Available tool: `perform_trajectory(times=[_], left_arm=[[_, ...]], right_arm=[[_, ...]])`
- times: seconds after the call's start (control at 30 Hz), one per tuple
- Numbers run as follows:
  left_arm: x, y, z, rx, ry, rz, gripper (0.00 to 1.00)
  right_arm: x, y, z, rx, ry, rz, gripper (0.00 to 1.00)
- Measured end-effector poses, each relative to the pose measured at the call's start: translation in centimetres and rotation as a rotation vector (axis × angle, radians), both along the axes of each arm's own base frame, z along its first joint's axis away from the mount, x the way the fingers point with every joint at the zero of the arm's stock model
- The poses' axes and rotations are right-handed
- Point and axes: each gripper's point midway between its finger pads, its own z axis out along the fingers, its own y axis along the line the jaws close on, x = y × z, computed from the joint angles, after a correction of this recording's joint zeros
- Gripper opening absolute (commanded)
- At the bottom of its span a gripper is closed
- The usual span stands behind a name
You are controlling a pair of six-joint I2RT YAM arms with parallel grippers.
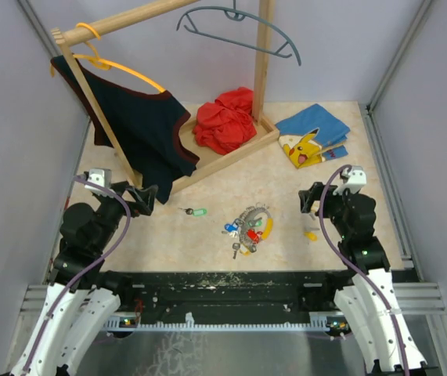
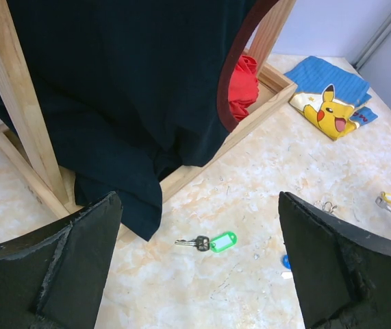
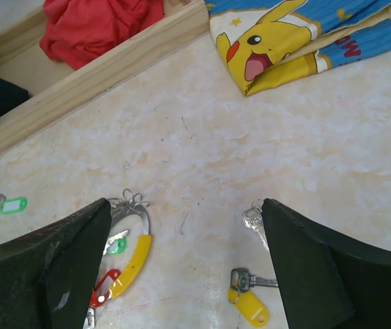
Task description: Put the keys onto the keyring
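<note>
The keyring (image 1: 252, 222) is a thin silvery loop lying flat on the table (image 1: 168, 235) between the two arms. A yellow curved piece (image 3: 135, 257) is on its right side, and a bunch of keys (image 1: 243, 235) with red, green and blue tags lie in and around it. A green-tagged key (image 2: 221, 241) lies alone to its left, near the dark shirt (image 2: 127, 82). A yellow-tagged key (image 3: 248, 305) lies to its right beside another yellow-tagged key (image 3: 253, 223). The left gripper (image 2: 198, 226) and right gripper (image 3: 185, 233) hover with fingers spread wide, holding nothing.

Keyring (image 3: 137, 255): lower left hidden behind my right-arm finger (image 3: 51, 274). Blue tag (image 2: 285, 261) half behind my left-arm finger (image 2: 339, 274). From above, keys (image 1: 245, 232) too small to count.
</note>
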Motion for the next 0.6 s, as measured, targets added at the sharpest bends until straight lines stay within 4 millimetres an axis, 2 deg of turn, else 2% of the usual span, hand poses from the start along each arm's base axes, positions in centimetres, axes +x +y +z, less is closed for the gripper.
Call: perform_trajectory(times=[0.33,0.6], left_arm=[[0.0,-0.5,-0.3,-0.003,0.011,-0.026,1.0],[0.1,-2.7,-1.1,-0.061,0.073,-0.129,1.0]], right_arm=[[0.1,0.6,-0.8,0.005,0.034,0.029,0.91],[0.2,1.5,-1.6,0.027,0.075,0.074,0.91]])
